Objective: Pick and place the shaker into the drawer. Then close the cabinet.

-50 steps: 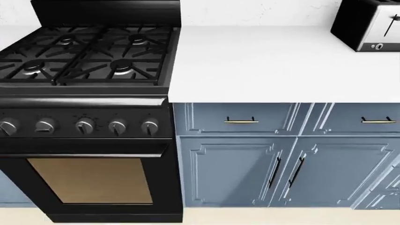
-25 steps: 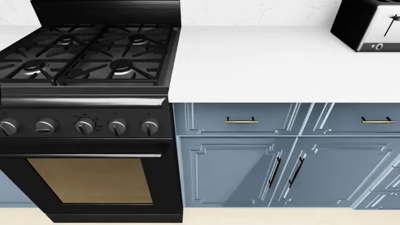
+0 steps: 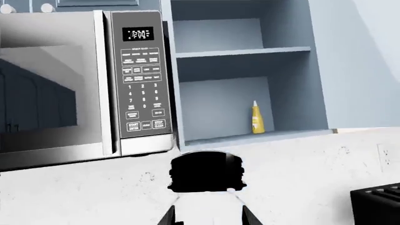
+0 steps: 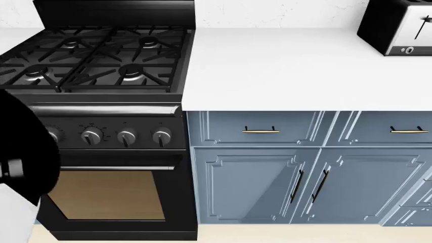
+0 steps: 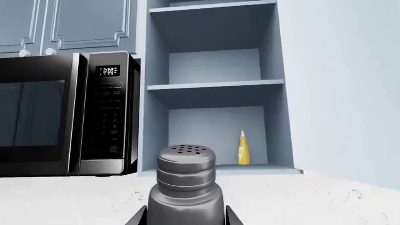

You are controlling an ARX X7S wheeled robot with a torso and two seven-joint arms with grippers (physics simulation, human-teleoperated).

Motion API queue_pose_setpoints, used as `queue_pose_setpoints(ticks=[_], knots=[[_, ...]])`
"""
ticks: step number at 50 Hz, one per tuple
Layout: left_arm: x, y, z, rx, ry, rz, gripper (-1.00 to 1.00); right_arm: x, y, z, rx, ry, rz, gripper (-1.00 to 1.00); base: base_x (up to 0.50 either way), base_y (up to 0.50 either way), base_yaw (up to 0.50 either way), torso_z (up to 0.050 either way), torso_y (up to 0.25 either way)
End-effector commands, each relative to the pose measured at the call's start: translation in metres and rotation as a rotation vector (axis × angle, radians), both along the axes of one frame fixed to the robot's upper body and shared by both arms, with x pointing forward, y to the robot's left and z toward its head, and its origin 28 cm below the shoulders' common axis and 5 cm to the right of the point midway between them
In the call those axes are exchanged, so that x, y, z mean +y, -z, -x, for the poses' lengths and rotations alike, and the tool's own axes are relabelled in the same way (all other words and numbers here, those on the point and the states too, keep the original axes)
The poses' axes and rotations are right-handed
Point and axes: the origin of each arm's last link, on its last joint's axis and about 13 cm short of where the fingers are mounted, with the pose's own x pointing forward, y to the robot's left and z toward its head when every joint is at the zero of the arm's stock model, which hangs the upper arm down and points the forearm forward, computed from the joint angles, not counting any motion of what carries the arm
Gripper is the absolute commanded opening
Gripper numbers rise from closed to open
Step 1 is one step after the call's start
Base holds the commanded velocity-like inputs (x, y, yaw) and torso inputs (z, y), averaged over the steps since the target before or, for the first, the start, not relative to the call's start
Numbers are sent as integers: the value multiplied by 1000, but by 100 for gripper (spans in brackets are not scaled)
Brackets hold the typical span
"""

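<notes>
While right jaws clamp one shaker (image 5: 185,180), one yellow bottle (image 5: 243,148) stands shelved.

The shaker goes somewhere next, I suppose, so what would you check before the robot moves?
1. Shaker held: ok. The shaker stands upright in the right gripper, with jaws on either side of it.
2. Drawer open to take it: cannot tell. No open drawer shows in any view, and the two drawer fronts in the head view are shut.
3. Left gripper free: cannot tell. A dark shape sits just beyond its jaws.
4. Head view unblocked: not ok. A black arm part covers its lower left.
</notes>
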Motion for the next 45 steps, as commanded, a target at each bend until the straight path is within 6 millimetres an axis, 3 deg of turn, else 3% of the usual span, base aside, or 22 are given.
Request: queue_pose_setpoints(ticks=[1,24,45], knots=[[6,58,19,45,-11,4,-100,-7,38,17,19,-19,-5,-100,0,0,0,0,0],[11,161,9,132,-19,27,-100,-17,122,14,48,-46,-20,-100,0,0,0,0,0],[23,200,9,107,-173,-15,-100,-27,188,5,144,-17,-13,-100,0,0,0,0,0]])
